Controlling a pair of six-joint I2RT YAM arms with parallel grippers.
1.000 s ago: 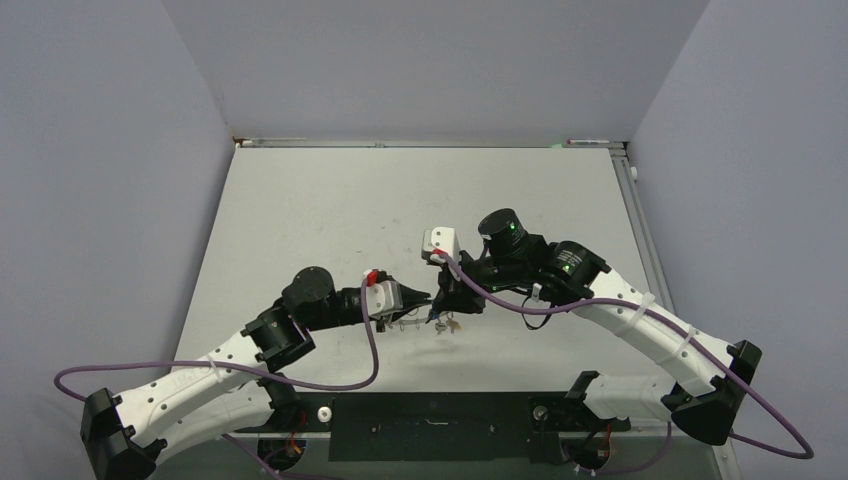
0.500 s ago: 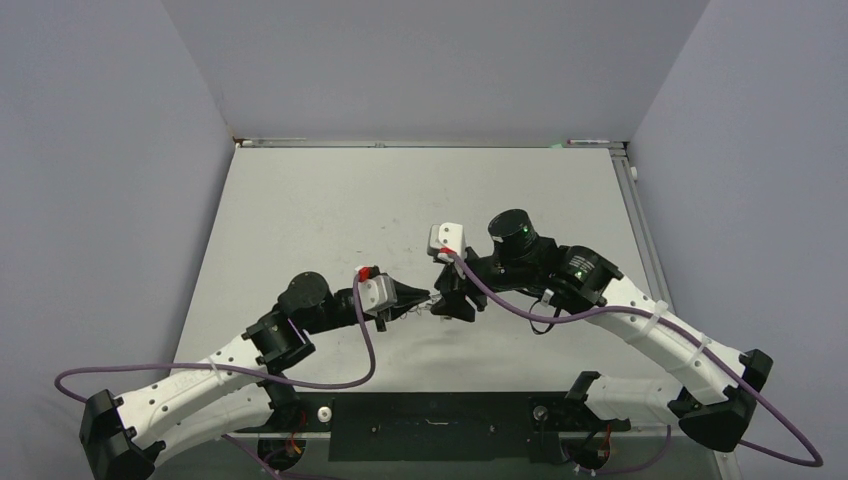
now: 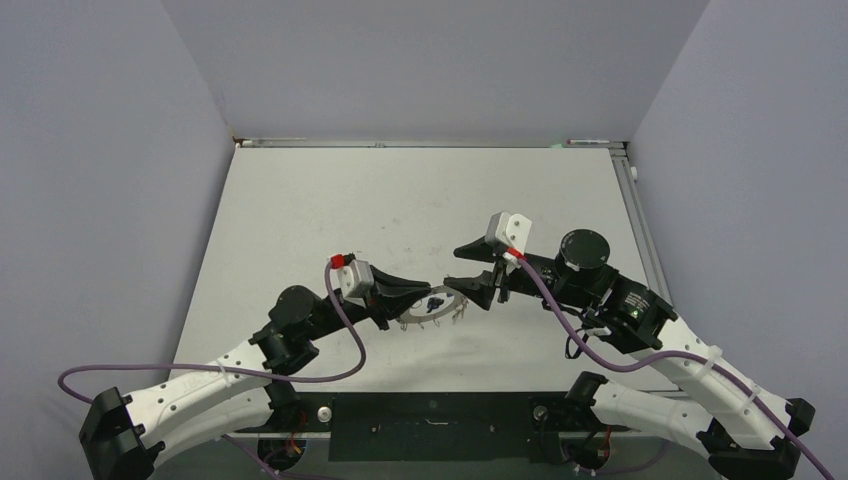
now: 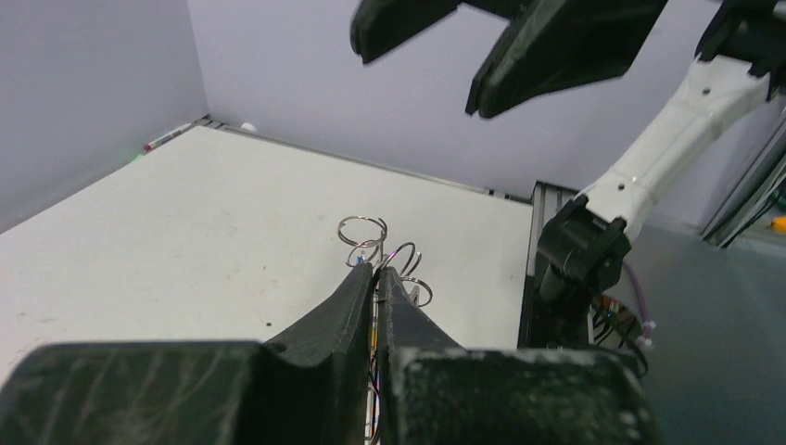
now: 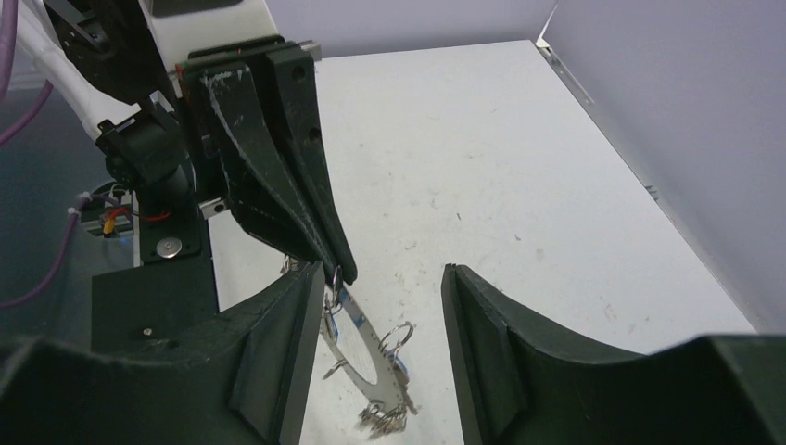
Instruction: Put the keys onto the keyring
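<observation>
My left gripper (image 3: 432,291) is shut on the upper edge of the keyring (image 3: 424,312), a thin grey loop hanging well above the table. In the right wrist view the keyring (image 5: 380,356) dangles from the left gripper's black fingertips (image 5: 335,264), with small split rings (image 5: 397,336) and a cluster of keys (image 5: 385,416) on its lower part. The left wrist view shows the left gripper (image 4: 377,269) pressed shut, with wire rings (image 4: 361,228) poking out past the tips. My right gripper (image 3: 463,266) stands open just right of the keyring, holding nothing; its fingers (image 4: 556,46) hang above.
The grey table (image 3: 330,210) is walled in by lilac panels on three sides. A black mounting plate (image 3: 440,425) runs along the near edge between the arm bases. Purple cables (image 3: 350,340) loop from both wrists.
The right gripper has opened, let go and risen. The left gripper has stayed shut, shifted slightly left and up, and now holds the keyring alone.
</observation>
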